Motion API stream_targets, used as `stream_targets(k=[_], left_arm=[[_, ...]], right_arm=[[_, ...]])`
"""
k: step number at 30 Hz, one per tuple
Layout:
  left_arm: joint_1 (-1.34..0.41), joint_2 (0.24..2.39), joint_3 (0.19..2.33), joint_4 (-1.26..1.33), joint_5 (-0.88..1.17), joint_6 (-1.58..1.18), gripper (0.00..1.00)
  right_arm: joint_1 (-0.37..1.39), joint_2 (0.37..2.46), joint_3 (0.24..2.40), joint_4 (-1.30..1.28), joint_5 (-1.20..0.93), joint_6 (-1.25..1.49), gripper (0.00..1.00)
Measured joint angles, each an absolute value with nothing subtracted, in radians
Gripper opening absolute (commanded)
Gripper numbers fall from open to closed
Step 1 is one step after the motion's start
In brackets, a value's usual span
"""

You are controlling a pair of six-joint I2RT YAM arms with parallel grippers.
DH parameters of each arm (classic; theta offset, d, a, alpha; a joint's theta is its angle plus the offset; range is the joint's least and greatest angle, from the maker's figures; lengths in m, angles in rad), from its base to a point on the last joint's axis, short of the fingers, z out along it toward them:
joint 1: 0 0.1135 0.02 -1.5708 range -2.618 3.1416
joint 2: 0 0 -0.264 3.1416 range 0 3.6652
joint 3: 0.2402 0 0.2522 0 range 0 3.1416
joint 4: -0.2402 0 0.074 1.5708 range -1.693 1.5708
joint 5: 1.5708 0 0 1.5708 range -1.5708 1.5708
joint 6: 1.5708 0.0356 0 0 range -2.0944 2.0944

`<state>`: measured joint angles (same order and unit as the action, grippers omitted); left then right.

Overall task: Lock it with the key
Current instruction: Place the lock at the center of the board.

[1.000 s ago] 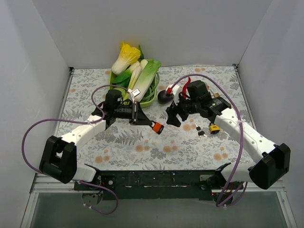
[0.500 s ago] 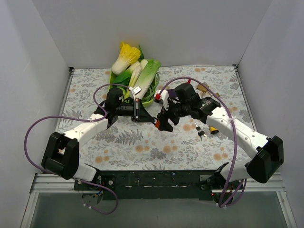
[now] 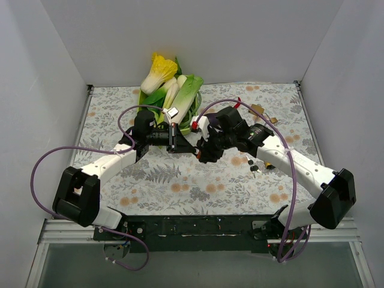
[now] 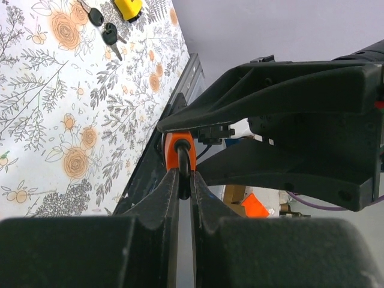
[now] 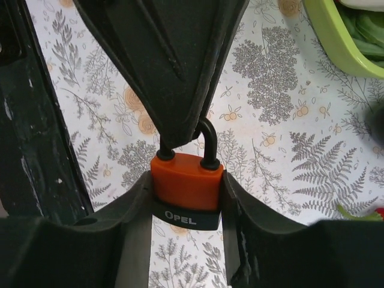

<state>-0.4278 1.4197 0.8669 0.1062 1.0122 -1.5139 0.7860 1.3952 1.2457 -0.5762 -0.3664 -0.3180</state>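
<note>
Both arms meet over the middle of the floral-print worktop (image 3: pixel 180 186), just in front of a lime-green plastic bowl (image 5: pixel 336 45) piled with pale leafy cabbage heads (image 3: pixel 161 75). The task's thing, a small orange padlock (image 5: pixel 183 180) with a black base band lettered "OPEL" and a dark curved shackle (image 5: pixel 209 141), hangs in the air between the two tools, clear of the cloth below. Left tool (image 4: pixel 185 177): jaws drawn narrow, fingers (image 4: pixel 162 198) pinching the shackle's thin bar, orange body showing just past the tips. Right tool (image 5: pixel 186 192): set to a middling width, its black fingers (image 5: pixel 135 210) flanking the padlock body, one pressed against each side, base band sitting between them. From the right wrist view the left tool comes down from above as a dark wedge and covers the shackle's left leg; the right leg enters the body. Whether the shackle is latched cannot be told. The top view hides the padlock almost wholly behind the two tool heads. Two small black-headed keys (image 4: pixel 110 34) lie loose on the worktop to the right, under the right forearm, well apart from the padlock. Just beside them sits a yellow block (image 4: pixel 128 6), cut off by the frame edge. Purple cables (image 3: pixel 45 162) loop off both arms.
</note>
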Motion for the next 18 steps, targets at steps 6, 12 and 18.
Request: stream_targets(k=[6, 12, 18], left_arm=[[-0.427, 1.42, 0.867, 0.12, 1.018, -1.53, 0.36], [-0.417, 1.42, 0.867, 0.133, 1.03, -1.543, 0.98], [-0.354, 1.4, 0.868, 0.052, 0.991, -1.492, 0.98]], right_arm=[[0.786, 1.394, 1.246, -0.564, -0.338, -0.306, 0.01], [0.756, 1.392, 1.216, -0.566, -0.323, -0.278, 0.01], [0.621, 1.379, 1.105, -0.57, -0.322, -0.219, 0.01]])
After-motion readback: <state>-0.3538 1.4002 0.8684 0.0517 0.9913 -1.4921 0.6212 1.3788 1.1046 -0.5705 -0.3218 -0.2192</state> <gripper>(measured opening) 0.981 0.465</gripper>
